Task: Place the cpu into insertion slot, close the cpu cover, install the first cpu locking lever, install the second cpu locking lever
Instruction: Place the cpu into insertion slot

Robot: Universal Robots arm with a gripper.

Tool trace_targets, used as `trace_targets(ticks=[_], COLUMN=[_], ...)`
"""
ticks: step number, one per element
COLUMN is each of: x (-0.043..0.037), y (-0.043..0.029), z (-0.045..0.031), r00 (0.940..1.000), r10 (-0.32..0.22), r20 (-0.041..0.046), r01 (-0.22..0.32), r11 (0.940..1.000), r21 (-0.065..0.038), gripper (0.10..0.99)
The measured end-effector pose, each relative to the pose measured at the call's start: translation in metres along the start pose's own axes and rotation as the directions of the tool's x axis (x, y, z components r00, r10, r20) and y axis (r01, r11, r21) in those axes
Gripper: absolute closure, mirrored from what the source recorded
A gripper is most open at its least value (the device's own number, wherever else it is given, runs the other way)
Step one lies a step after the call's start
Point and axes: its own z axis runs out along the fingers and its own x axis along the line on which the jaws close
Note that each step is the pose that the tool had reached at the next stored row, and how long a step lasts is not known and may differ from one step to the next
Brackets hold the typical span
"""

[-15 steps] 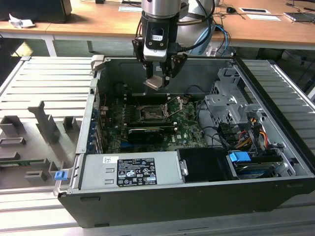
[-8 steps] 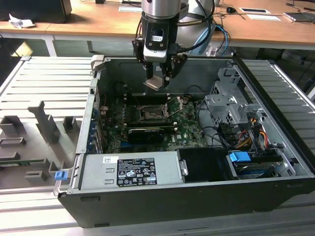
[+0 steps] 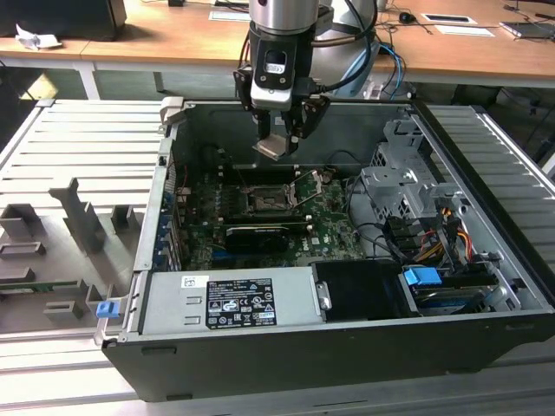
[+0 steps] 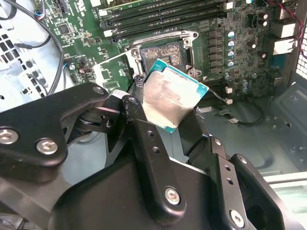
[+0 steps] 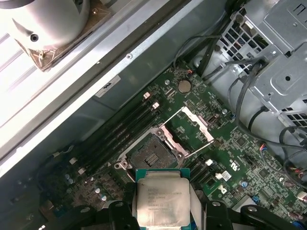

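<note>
My gripper (image 3: 276, 143) hangs inside the open computer case, above the green board, shut on the cpu (image 3: 271, 146). The cpu is a flat square chip with a pale silver face; it shows between the black fingers in both wrist views (image 4: 173, 97) (image 5: 163, 198). Below it lies the insertion slot (image 3: 264, 200), a dark square socket with a silver rim, seen uncovered in both wrist views (image 4: 165, 53) (image 5: 151, 155). The cpu cover (image 5: 191, 127) is swung open beside the slot, standing up as a thin silver frame (image 3: 305, 186).
The case (image 3: 347, 342) sits on a ribbed grey table. A power supply box (image 3: 230, 299) lies at the case's front, a drive cage (image 3: 403, 182) with cables on the exterior view's right, and a black card (image 3: 256, 234) in front of the slot. Memory sticks (image 4: 163, 19) flank the slot.
</note>
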Motion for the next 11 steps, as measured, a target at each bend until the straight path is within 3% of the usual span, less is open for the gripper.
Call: trace_targets(ticks=[11], x=[0.0], y=[-0.0001], z=[0.0016], r00=[0.9993], r10=[0.038], r20=[0.0033], r01=[-0.038], r11=[0.9993], r21=[-0.001], gripper=[0.553])
